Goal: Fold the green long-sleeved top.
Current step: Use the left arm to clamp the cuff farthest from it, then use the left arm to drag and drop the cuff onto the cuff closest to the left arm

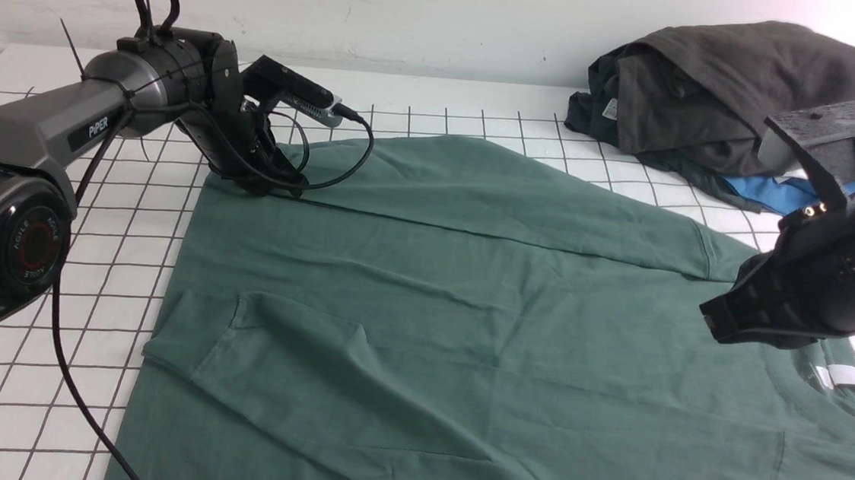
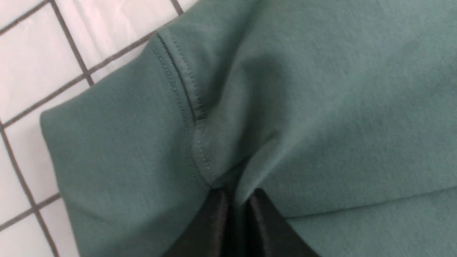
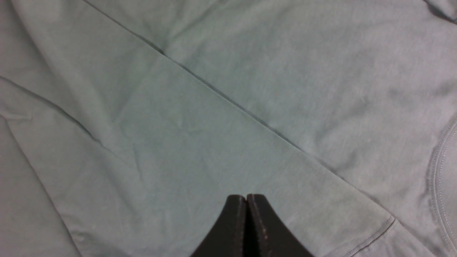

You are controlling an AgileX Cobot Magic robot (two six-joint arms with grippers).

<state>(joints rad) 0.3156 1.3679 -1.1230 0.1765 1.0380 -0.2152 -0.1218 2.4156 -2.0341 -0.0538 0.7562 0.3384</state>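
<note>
**L gripper pinching far-left corner of top; R gripper closed, empty**

Top (image 1: 430,309) lies spread flat on the gridded table (image 1: 114,246) and fills most of the front view. Neck end is to the robot's right, bottom end to its left. White neck label (image 1: 848,376) shows just below the R arm. Both sleeves are laid in over the body. Far sleeve (image 1: 522,202) runs along the back edge from the right shoulder seam twd the left. Near sleeve (image 1: 288,366) lies across the front part, its end pointing left.

L gripper (image 1: 279,182) is down on the far-left corner of the top, tips on the cloth. In its wrist view the jaws are nearly together w/ a ridge of green fabric puckered up into the narrow gap btw them. So it is clamped on the top (image 2: 339,107), right beside a double-stitched hem (image 2: 178,78). Cannot tell if that hem is a cuff or the bottom edge. White table w/ dark grid lines shows past the corner.

R gripper (image 1: 711,321) hangs above the neck/shoulder area on the right. Its wrist view shows the fingers (image 3: 234,221) pressed together w/ nothing btw them, over smooth green cloth. A sleeve edge crosses that view diagonally, w/ a shoulder seam and the ribbed neck (image 3: 442,167) at the margin.

Dark heap (image 1: 714,87) sits at the far right, just beyond the top, w/ a blue garment (image 1: 774,192) poking out under it.
</note>
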